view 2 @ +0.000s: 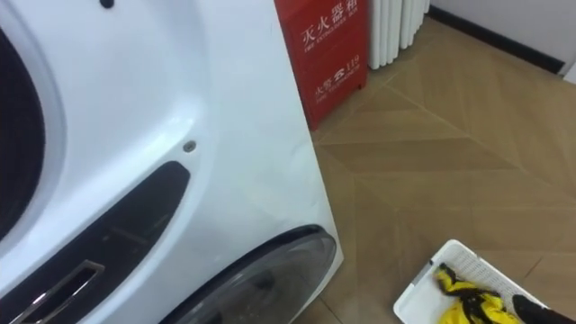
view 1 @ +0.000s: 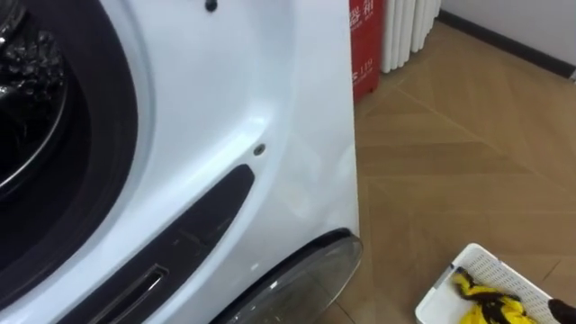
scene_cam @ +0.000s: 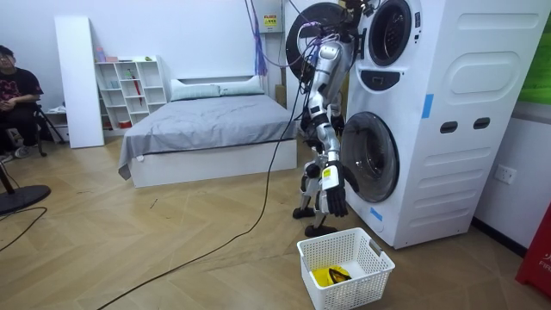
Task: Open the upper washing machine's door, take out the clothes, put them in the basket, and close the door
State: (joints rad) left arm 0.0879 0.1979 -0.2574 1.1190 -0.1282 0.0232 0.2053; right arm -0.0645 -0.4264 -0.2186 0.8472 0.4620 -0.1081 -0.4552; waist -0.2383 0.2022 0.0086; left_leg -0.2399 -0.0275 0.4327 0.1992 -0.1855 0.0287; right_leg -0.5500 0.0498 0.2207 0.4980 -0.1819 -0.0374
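Closest to your eyes is the washing machine (view 1: 225,99), white front towards you, with its upper drum opening (view 1: 45,117) off to your left. It looks dark and lumpy (view 1: 27,58) inside, and I cannot tell whether that is cloth. One yellow garment (view 1: 486,304) already lies in the white basket (view 1: 486,263) on the floor (view 1: 450,162) at your right. Your right hand (scene_cam: 334,196) hangs low just above that basket, fingers straight and slack, holding nothing. The step now, I judge, is a reach into the drum. Turn your head until the opening is centred before the arm goes in. Lift clear of the basket rim first and enter above the dark door seal (view 1: 112,135). If any cloth shows there, close on a fold and draw it straight out, minding the open round door (scene_cam: 314,34) beside you.
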